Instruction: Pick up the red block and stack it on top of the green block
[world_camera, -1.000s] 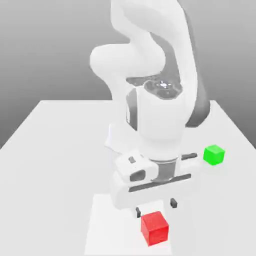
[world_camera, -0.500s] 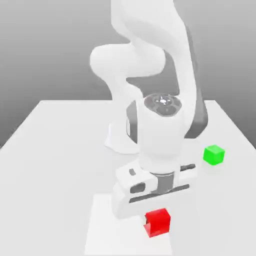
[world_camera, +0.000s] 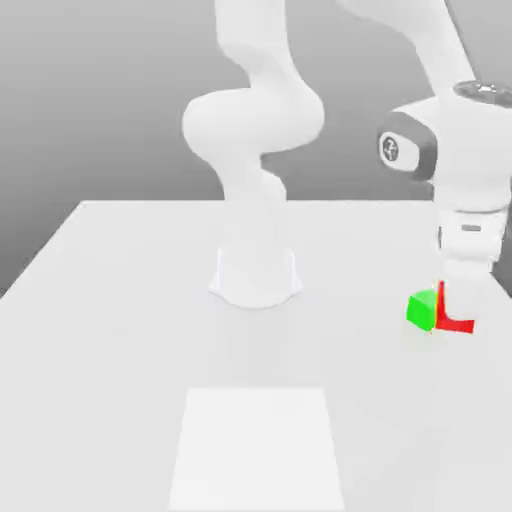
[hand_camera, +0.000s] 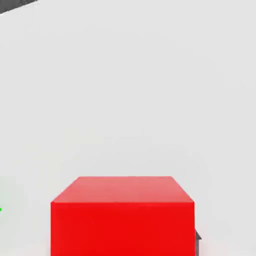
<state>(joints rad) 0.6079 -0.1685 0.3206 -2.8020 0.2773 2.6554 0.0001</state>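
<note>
Small bright-red matte cube, the red block (world_camera: 458, 322), clamped between the closed fingers of the two-finger gripper (world_camera: 462, 312) on the white arm (world_camera: 470, 170). Mostly hidden behind the hand in the exterior view, with only an L-shaped red strip visible below it. Broad and close in the hand view (hand_camera: 122, 216), a dark fingertip (hand_camera: 197, 236) at one lower corner. Small bright-green matte cube, the green block (world_camera: 424, 310), just beside the red one toward the exterior view's left, overlapping it in the picture; contact impossible to judge. Both at the far right of the flat white table (world_camera: 120, 330). Pale square patch (world_camera: 258, 445) near the front edge, well apart from both cubes.
</note>
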